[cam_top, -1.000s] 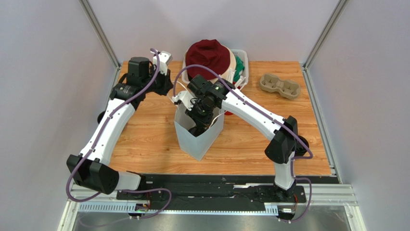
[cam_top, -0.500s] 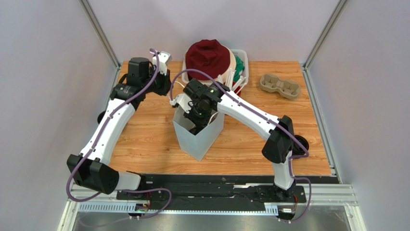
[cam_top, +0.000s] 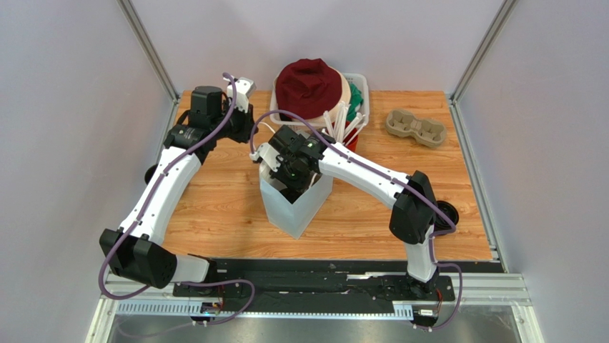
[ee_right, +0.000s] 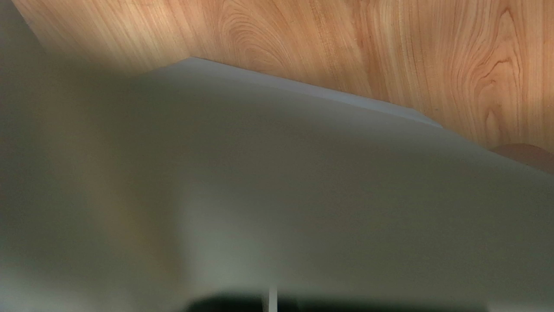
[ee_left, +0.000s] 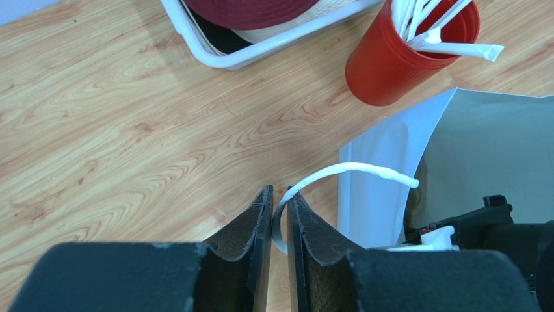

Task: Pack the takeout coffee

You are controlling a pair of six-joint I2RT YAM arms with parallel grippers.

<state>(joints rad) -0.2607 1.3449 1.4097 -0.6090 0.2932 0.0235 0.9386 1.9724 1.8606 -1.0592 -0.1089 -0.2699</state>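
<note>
Takeout coffee: cannot tell where, hidden in all three views. Clamped between the narrowly parted fingers (ee_left: 257, 224) of left gripper (ee_left: 278, 198), white bag handle (ee_left: 351, 170), arching from there back to the rim of white paper bag (cam_top: 296, 214). Sunk into the bag's gaping mouth, right gripper (cam_top: 291, 187), closed tight, fingertips hidden by the paper; cannot tell whether touching anything inside. From its wrist, only blurred white bag wall and wood grain beyond. Standing upright on wooden table (cam_top: 214, 193), bag walls plain and unprinted wherever seen. Just beyond the bag, red cup (ee_left: 390, 65), unmarked, stuffed with white wrapped straws (ee_left: 455, 47). Farther back, white basket (ee_left: 260, 51) topped by maroon hat (cam_top: 311, 82). Well apart near the far right corner, cardboard cup carrier (cam_top: 416, 127) with two wells.
</note>
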